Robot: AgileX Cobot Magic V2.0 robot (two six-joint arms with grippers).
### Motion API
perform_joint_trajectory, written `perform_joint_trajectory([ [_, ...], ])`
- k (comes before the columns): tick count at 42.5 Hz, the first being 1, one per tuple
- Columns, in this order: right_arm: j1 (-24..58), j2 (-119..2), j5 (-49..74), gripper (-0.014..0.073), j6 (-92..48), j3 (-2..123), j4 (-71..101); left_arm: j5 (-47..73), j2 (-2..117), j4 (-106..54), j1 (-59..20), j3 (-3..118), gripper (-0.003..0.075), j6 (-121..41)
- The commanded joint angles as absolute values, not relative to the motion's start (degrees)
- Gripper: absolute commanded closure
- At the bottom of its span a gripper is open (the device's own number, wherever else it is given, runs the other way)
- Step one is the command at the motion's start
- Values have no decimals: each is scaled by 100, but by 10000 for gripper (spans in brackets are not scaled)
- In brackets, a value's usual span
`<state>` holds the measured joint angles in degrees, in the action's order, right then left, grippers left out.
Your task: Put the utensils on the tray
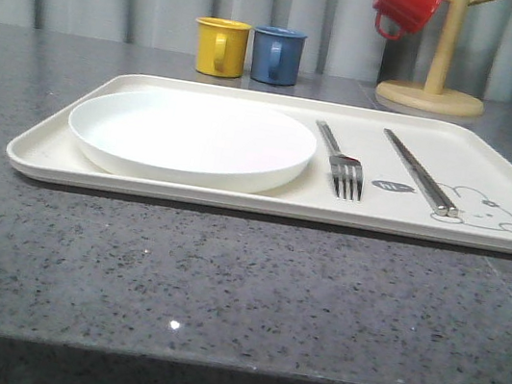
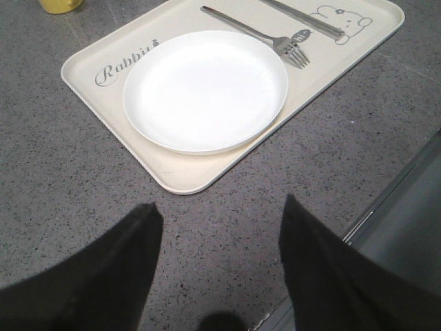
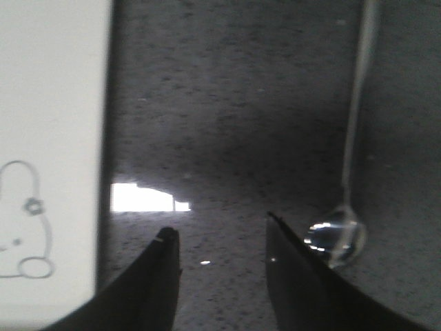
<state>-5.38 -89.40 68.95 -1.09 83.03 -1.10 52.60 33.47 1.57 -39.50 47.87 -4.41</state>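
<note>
Speckled grey stone counter (image 1: 222,284); glossy cream tray (image 1: 38,153) (rounded corners).

Three mugs (image 1: 221,46), one plate (image 1: 192,135).

Even, soft light in front; dim and blurred at the right wrist.
The table (image 1: 223,275) carries a small glint, the tray (image 1: 48,154) a thin shadow; beside the spoon (image 3: 337,238), perhaps motion-blurred, a bright glare patch.
</note>
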Motion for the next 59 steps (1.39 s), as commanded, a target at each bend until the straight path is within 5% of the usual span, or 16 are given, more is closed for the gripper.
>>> perform_joint_trajectory([
  [1,-1004,-8883,6712,259,-325,8469,-191,4876,3369,165,-3997,4939,332,-389],
  [27,-1506,-9994,5953,263,-362,8469,-83,4876,3369,165,-3997,4939,332,-389],
  [38,-1506,-9994,5951,495,-362,8469,-42,4876,3369,165,-3997,4939,332,-389],
  [59,-1492,-10161,6129,526,-461,8474,0,4876,3369,165,-3997,4939,332,-389],
])
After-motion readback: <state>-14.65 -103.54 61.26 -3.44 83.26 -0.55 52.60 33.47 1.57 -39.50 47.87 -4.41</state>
